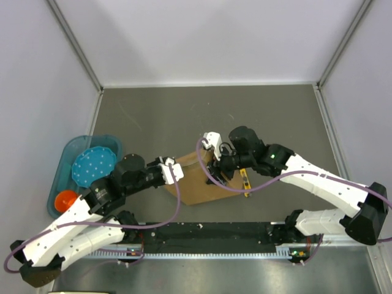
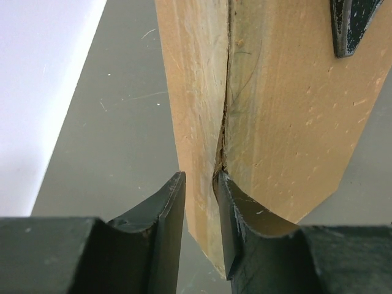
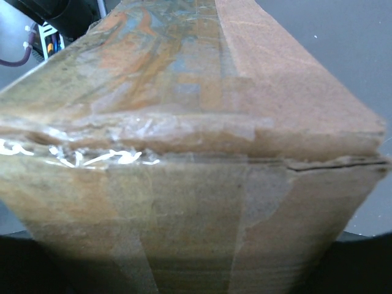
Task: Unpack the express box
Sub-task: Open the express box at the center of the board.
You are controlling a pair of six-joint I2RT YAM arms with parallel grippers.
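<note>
I'm at the opening step: the express box (image 1: 197,185) is held up above the grey table (image 1: 275,116) between my two arms, near the front edge, and it isn't open yet. My left gripper (image 2: 199,179) has one finger (image 2: 164,223) on the outer side of the box's near edge and the other at the mouth of the seam (image 2: 225,104), so it looks pinched onto the strip of cardboard beside that seam. The seam is already gaping a little there, which helps.

My right gripper (image 1: 213,158) is at the far edge of the box. One of its fingers (image 2: 349,27) rests on the brown face, and that gripper is clamped, not only pressing. Its wrist camera is filled by the box's side, where clear tape (image 3: 122,156) is crinkled along the join.

The yellow utility knife (image 1: 246,182) lies on the table beside the box, just right of it and not in either gripper.

Next, as I judge it, the left should peel that flap up and outward while the right keeps holding the box up. The pull must be slow, because thin cardboard may tear and any uncut tape will drag the whole box along.
</note>
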